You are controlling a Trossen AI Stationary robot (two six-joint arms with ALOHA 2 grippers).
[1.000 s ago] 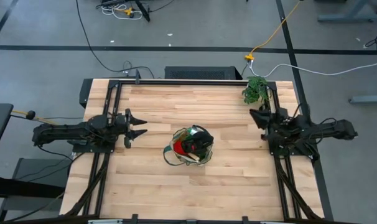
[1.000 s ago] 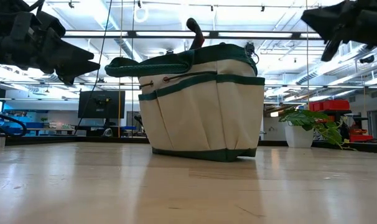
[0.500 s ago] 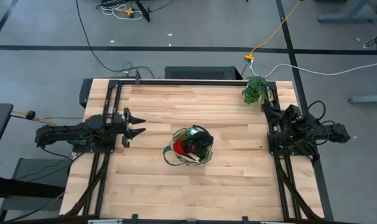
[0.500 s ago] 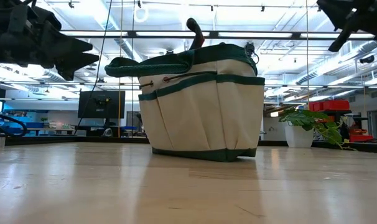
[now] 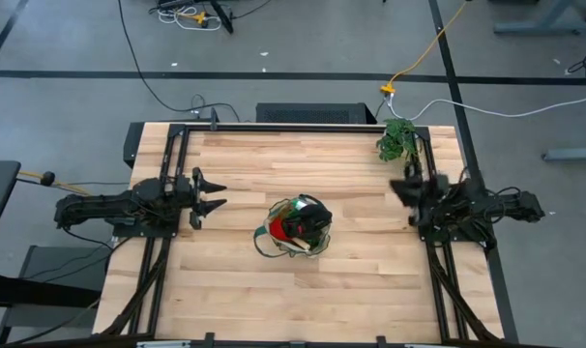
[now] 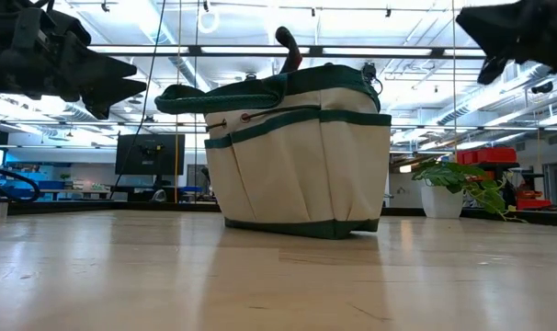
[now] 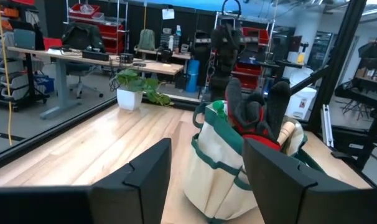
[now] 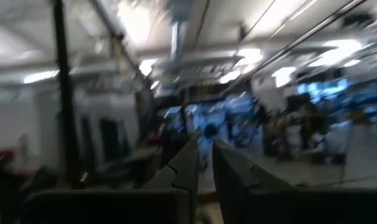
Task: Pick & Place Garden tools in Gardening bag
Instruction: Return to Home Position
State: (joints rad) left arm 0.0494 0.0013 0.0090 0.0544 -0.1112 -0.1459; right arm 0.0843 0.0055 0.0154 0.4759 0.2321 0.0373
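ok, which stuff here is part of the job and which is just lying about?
Job:
- bag, mid-table
- gloves and wooden handle inside it
- left gripper and right gripper, at the table's sides

Lying about:
- plant, table corner near the right arm

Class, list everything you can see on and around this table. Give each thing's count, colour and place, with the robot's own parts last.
gardening bag: one, beige with dark green trim, middle of the table
gloves: number unclear, dark grey and red, poking out of the bag's top
wooden handle: one, pale, inside the bag
plant: one, leafy green, table's far right corner
table: one, light wood
left gripper: one, dark, open, left of the bag
right gripper: one, dark, shut, right edge near the plant
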